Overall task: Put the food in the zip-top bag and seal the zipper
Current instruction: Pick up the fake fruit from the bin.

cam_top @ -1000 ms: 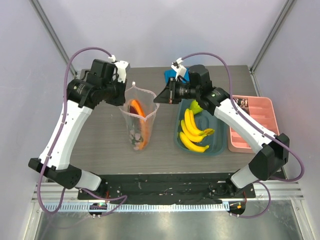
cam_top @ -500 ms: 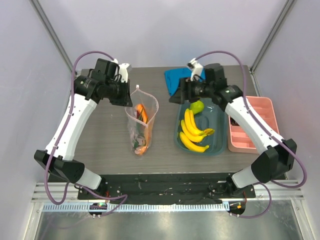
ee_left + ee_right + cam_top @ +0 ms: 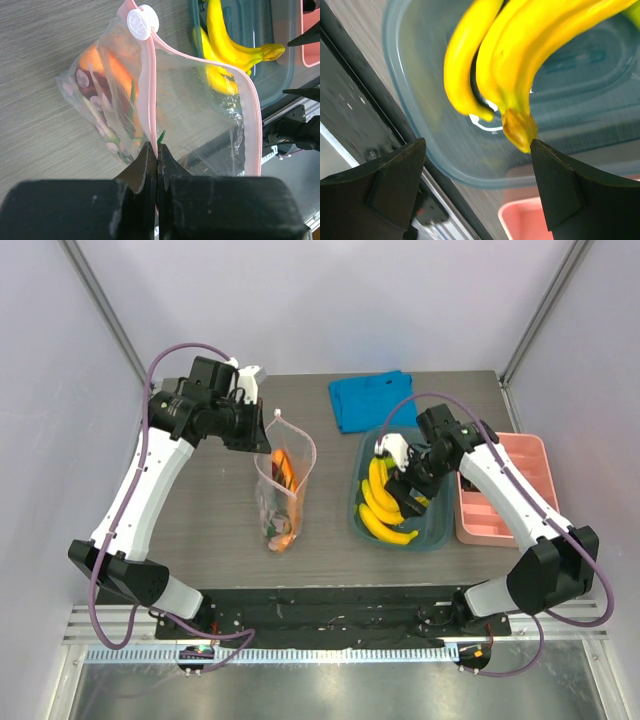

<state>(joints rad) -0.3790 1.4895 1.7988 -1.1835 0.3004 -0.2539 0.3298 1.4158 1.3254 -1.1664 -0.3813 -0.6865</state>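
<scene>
Left gripper (image 3: 157,155) was clamped tight on the zipper (image 3: 150,100), pinching the pink strip partway along the mouth of the zip-top bag (image 3: 280,490), with the white slider tab (image 3: 142,22) at the far end of that strip. The bag mouth gaped open. The other lip (image 3: 252,115) bowed away toward the teal tub (image 3: 432,540), so there was a clear opening between the 2 edges. Inside the bag lay an orange carrot (image 3: 100,65) and a thin green stalk (image 3: 131,107), down against the table (image 3: 200,510). Right gripper (image 3: 477,144) was spread wide and holding nothing. It hung over the banana bunch (image 3: 375,525) in the tub, with 1 finger (image 3: 395,180) on each side of the bunch tips and air between fingers and fruit. The bunch lay along the tub's left wall. A strip of bare table ran between the bag and the tub. A pink tray (image 3: 510,490) sat just beside the tub's right rim, and a blue cloth (image 3: 370,400) lay just behind it near the far table edge. The tub's near rim was close to the table's front edge.
</scene>
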